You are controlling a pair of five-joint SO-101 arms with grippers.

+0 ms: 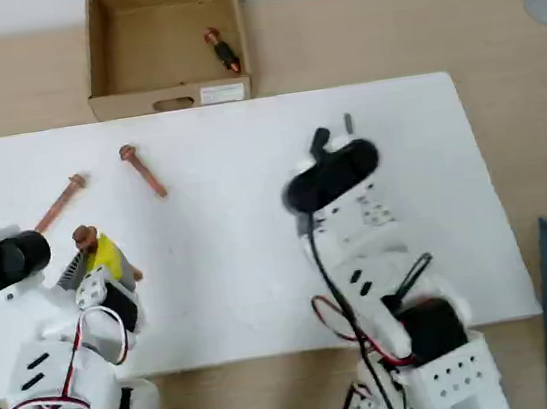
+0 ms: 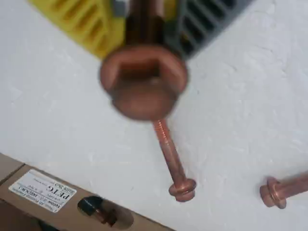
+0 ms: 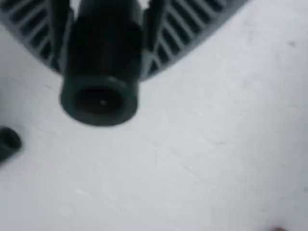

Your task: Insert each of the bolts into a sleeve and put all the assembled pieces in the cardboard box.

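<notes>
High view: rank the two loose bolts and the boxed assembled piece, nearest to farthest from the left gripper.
From the left gripper:
1. Outer loose bolt, just ahead, toward the left edge of the mat.
2. Inner loose bolt, ahead, nearer the middle.
3. Assembled piece, inside the cardboard box beyond the mat.

Cardboard box sits just past the white board, with one assembled piece lying inside it, close to its right wall. First loose bolt lies on the board near the box's front wall, and second loose bolt is a bit further out, off the box's front-left corner. Left gripper (the one with the yellow jaw) is further from the box on that same side, clamped on the gripped bolt. Right gripper is off the box's front-right corner, a black sleeve poking out of it
</notes>
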